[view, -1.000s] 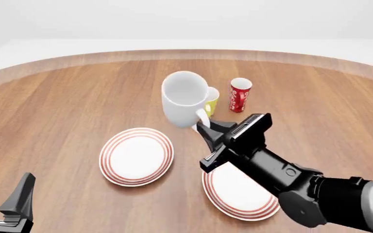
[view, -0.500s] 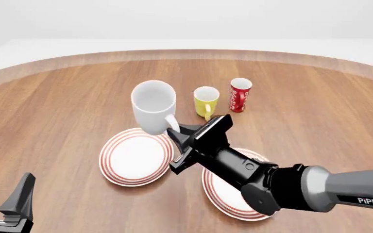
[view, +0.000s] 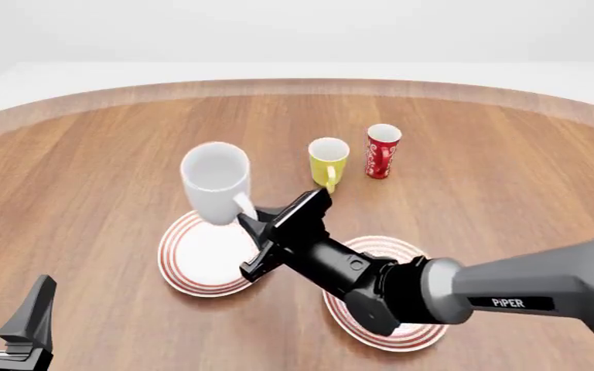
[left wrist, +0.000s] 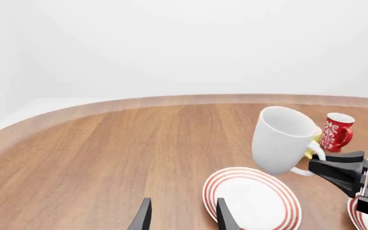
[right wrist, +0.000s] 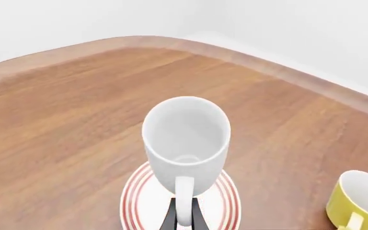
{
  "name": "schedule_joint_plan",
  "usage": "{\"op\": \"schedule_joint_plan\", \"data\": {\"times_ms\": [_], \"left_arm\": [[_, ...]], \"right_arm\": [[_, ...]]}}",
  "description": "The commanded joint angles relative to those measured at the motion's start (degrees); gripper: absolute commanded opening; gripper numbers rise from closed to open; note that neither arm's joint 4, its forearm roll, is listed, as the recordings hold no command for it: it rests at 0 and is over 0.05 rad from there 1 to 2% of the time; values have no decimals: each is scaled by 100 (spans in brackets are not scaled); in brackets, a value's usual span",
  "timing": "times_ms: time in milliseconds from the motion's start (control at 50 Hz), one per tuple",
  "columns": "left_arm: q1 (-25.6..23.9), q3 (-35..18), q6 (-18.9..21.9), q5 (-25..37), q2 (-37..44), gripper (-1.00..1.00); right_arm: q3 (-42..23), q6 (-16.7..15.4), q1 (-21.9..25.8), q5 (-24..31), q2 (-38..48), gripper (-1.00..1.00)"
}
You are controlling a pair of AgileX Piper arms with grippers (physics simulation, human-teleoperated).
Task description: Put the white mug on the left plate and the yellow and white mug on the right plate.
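Observation:
My right gripper is shut on the handle of the white mug, which hangs upright just above the far part of the left plate. The right wrist view shows the white mug held by its handle over the left plate. In the left wrist view the white mug hovers over the left plate. The yellow and white mug stands on the table behind. The right plate lies partly under my right arm. My left gripper is open at the near left.
A slim red mug with white markings stands just right of the yellow and white mug. The rectangular wooden table's far edge runs straight behind them.
My right gripper has carried the white mug leftward and nearer, from beside the yellow and white mug to above the left plate. The left arm has not moved.

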Motion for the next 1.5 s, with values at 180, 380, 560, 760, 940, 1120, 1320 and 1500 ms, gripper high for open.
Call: {"op": "schedule_joint_plan", "data": {"times_ms": [180, 380, 560, 760, 940, 1120, 1320, 1500], "left_arm": [[0, 0, 0, 0, 0, 100], [0, 0, 0, 0, 0, 100], [0, 0, 0, 0, 0, 100], [0, 0, 0, 0, 0, 100], [0, 0, 0, 0, 0, 100], [0, 0, 0, 0, 0, 100], [0, 0, 0, 0, 0, 100], [0, 0, 0, 0, 0, 100]], "right_arm": [[-282, 190, 151, 85, 567, -100], [-315, 265, 182, 173, 719, -100], [-359, 297, 177, 187, 914, -100], [-428, 306, 151, 204, 1087, -100], [-489, 317, 150, 223, 1204, -100], [-536, 310, 115, 259, 1286, -100], [-560, 320, 124, 282, 1338, -100], [-657, 383, 59, 362, 1439, 100]]}}
